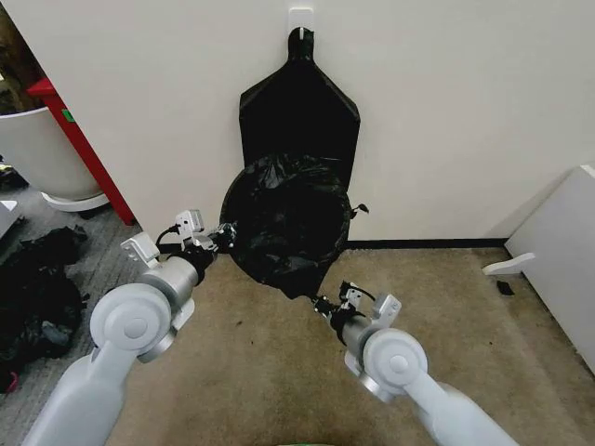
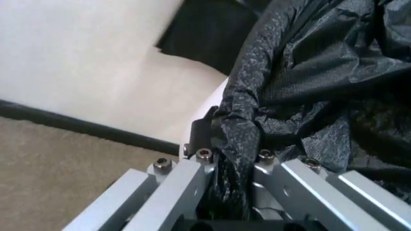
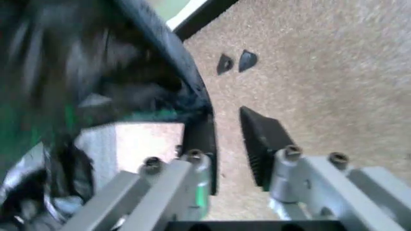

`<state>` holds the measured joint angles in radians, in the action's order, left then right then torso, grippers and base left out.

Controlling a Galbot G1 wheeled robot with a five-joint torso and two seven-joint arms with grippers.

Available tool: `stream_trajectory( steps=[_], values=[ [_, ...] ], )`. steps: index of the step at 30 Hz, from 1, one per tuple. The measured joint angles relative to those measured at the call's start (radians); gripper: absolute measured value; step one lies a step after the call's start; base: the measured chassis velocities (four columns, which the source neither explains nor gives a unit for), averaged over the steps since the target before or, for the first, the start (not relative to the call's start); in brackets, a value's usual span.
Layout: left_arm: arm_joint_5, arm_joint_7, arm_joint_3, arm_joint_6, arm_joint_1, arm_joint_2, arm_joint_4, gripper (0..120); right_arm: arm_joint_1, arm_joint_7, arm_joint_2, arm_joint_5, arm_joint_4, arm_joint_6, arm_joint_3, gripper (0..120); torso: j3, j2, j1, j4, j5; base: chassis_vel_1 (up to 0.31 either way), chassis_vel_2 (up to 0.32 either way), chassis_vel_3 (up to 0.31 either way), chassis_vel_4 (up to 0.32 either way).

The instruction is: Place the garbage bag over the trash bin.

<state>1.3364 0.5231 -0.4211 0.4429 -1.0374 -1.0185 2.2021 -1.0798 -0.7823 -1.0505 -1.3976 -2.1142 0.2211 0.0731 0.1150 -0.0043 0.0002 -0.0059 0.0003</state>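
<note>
The garbage bag (image 1: 288, 218), glossy crinkled black plastic, is spread in a round shape low against the wall. It hides the trash bin in the head view. A strip of the trash bin's white wall (image 2: 209, 103) shows beside the bag (image 2: 308, 72) in the left wrist view. My left gripper (image 1: 223, 237) is at the bag's left edge, shut (image 2: 224, 127) on a bunched fold of it. My right gripper (image 1: 321, 302) is at the bag's lower tip and is open (image 3: 226, 118). Carpet shows between its fingers, and the bag's edge (image 3: 160, 53) lies along the outside of one finger.
A flat black bag bunch (image 1: 299, 102) hangs from a wall hook right above the bag. A large white tub (image 1: 37, 153) and a red post (image 1: 84, 139) stand far left, with a dark heap (image 1: 37, 279) on the floor. A white panel (image 1: 558, 260) stands right. Open carpet (image 1: 437, 297) lies in front.
</note>
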Motion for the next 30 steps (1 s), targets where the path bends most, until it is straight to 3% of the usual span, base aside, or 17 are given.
stream_trajectory(
  steps=[4, 9, 11, 14, 23, 27, 30],
  values=[
    [-0.007, 0.027, 0.011, 0.011, 0.02, -0.001, -0.033, 1, -0.074, 0.048, 0.043, 0.13, -0.071, 0.027, -0.005, 27, 0.0, 0.0, 0.0, -0.0001, -0.0001, 0.0, 0.0, 0.0, 0.0],
    [-0.028, 0.044, 0.037, 0.021, 0.048, -0.005, -0.09, 1, -0.207, 0.101, 0.104, 0.31, -0.225, 0.042, -0.007, 50, 0.0, 0.0, 0.0, 0.0, -0.0001, 0.0, 0.0, 0.0, 0.0],
    [-0.023, 0.051, 0.042, 0.021, 0.053, -0.007, -0.096, 1, -0.221, 0.101, 0.111, 0.318, -0.247, 0.049, -0.01, 52, 0.0, 0.0, 0.0, -0.0001, -0.0002, 0.0, 0.0, 0.0, 0.0],
    [0.02, 0.094, 0.049, 0.027, 0.077, -0.013, -0.102, 1, -0.251, 0.078, 0.12, 0.321, -0.27, 0.061, -0.017, 68, 0.0, 0.0, 0.0, -0.0002, -0.0001, 0.0, 0.0, 0.0, 0.0],
    [0.092, 0.142, 0.041, 0.033, 0.106, -0.002, -0.103, 1, -0.258, 0.02, 0.123, 0.299, -0.279, 0.072, -0.038, 98, 0.0, 0.0, 0.0, -0.0002, 0.0001, 0.0, 0.0, 0.0, 0.0],
    [0.058, 0.116, 0.044, 0.05, 0.089, 0.012, -0.099, 1, -0.227, 0.004, 0.135, 0.295, -0.324, 0.066, -0.064, 100, 0.0, 0.0, 0.0, -0.0001, 0.0001, 0.0, 0.0, 0.0, 0.0],
    [0.012, 0.092, 0.054, 0.08, 0.062, 0.022, -0.092, 1, -0.166, -0.003, 0.186, 0.267, -0.382, 0.075, -0.11, 100, 0.0, 0.0, 0.0, 0.0001, -0.0003, 0.0, 0.0, 0.0, 0.0]
  ],
)
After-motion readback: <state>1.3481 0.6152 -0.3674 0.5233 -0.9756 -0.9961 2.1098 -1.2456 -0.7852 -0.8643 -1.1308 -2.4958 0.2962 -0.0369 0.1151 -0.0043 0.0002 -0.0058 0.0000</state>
